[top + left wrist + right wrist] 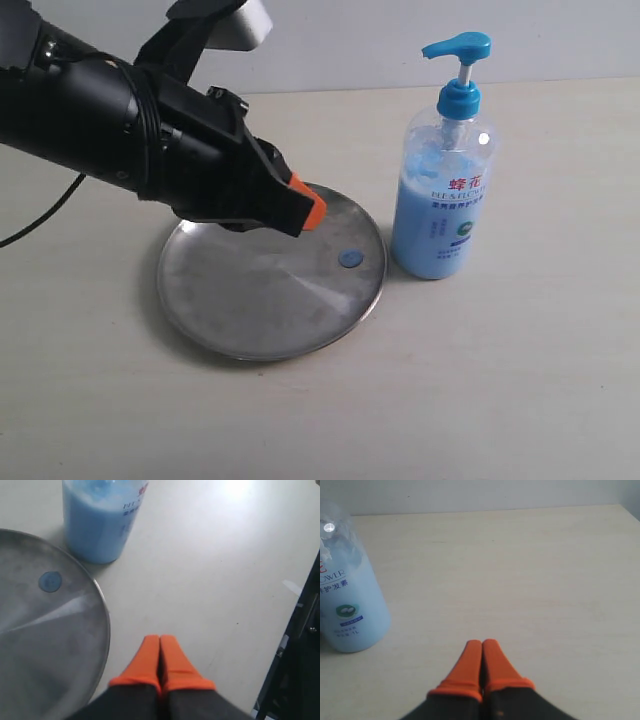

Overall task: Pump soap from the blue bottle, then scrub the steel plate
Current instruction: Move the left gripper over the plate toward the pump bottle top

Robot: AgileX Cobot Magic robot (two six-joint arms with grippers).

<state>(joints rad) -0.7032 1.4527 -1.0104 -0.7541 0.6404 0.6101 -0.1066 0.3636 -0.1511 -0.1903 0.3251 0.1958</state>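
- Two grippers, both pinched tight with nothing between the orange fingers (pixel 146 662): left gripper (pixel 305 207) and right gripper (pixel 481 647) alike
- Plate (pixel 250 300) lies flat on the table (pixel 520 380), centre-left; bottle (pixel 443 200) stands upright just beside its right rim, pump (pixel 457 47) raised, neither arm on it
- Soap (pixel 349 258): one small blue blob on the plate's right side, close to the rim nearest the bottle, round and unsmeared
- Left arm (pixel 90 110) reaches in from the left, its fingers hanging over the plate's far edge; whether they touch steel I cannot tell
- Right gripper is out of the exterior view; its own camera shows it over the table with the bottle close by
- My read: pumping looks done, since soap is already down, so scrubbing is the step in hand, and it hasn't begun, as the blob is intact
- No sponge or cloth in sight, so the closed fingers look like the scrubber
- Next move calls for the left fingers to drop onto the steel, slide right and nearer to reach the blob, then sweep it across the plate; go light, or the plate may skid into the bottle and tip it
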